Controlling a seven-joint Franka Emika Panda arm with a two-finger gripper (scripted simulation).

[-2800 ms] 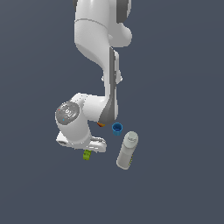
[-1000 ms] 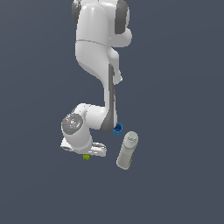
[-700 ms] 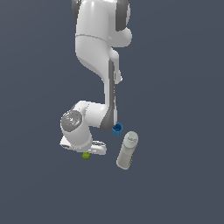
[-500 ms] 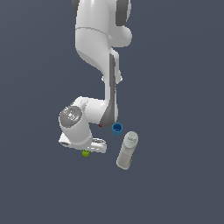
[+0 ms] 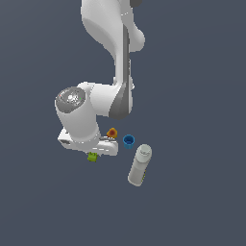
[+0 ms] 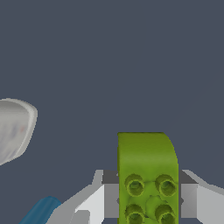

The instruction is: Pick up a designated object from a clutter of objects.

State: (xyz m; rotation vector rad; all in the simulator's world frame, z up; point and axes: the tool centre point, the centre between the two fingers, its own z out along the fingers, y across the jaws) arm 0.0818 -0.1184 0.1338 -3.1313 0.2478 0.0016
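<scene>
Pinching the lime-green brick (image 6: 148,175) between them, the jaws hang over a plain dark grey-blue floor (image 5: 192,72).

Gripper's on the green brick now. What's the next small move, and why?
Probably a short straight lift. In the wrist view the lime-green brick sits between the gripper fingers, which look closed against its sides. Going straight up should keep it away from the blue cup, orange cube and white bottle beside it.

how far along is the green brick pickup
Done: the pincer has reached the lime-green brick and sits on either side of it. In hand: the grasp looks closed. Left: a clear lift away from the orange cube, blue cup and white bottle.
</scene>
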